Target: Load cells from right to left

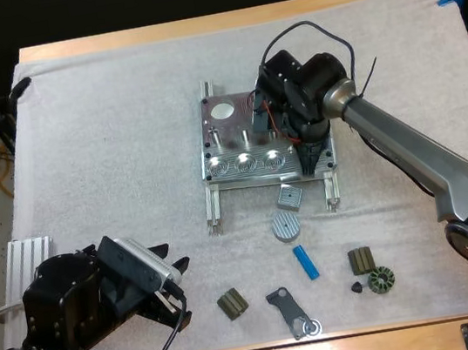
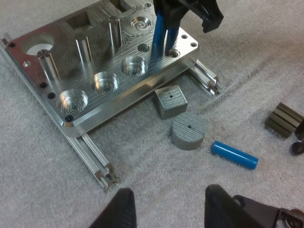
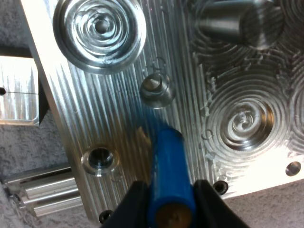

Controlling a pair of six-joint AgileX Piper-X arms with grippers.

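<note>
Blue cell [image 3: 167,161] is clamped from both sides by the right gripper [image 3: 170,195] and held upright over the fixture [image 1: 230,136], at its right end. The cell's lower end hangs above the ridged top face, close beside a small bore [image 3: 156,90]; whether it touches the metal I cannot tell. Three round pockets [image 2: 105,83] along the fixture's front edge show bare machined floors, with metal pins [image 2: 83,47] standing upright behind them. A second blue cell [image 2: 234,154] lies flat on the mat [image 1: 106,141] in front of the fixture, beyond a square grey block [image 2: 170,101] and a round grey disc [image 2: 188,130]. The left gripper [image 2: 167,209] hovers farther out from the fixture's front, fingers about half open with nothing between them.
</note>
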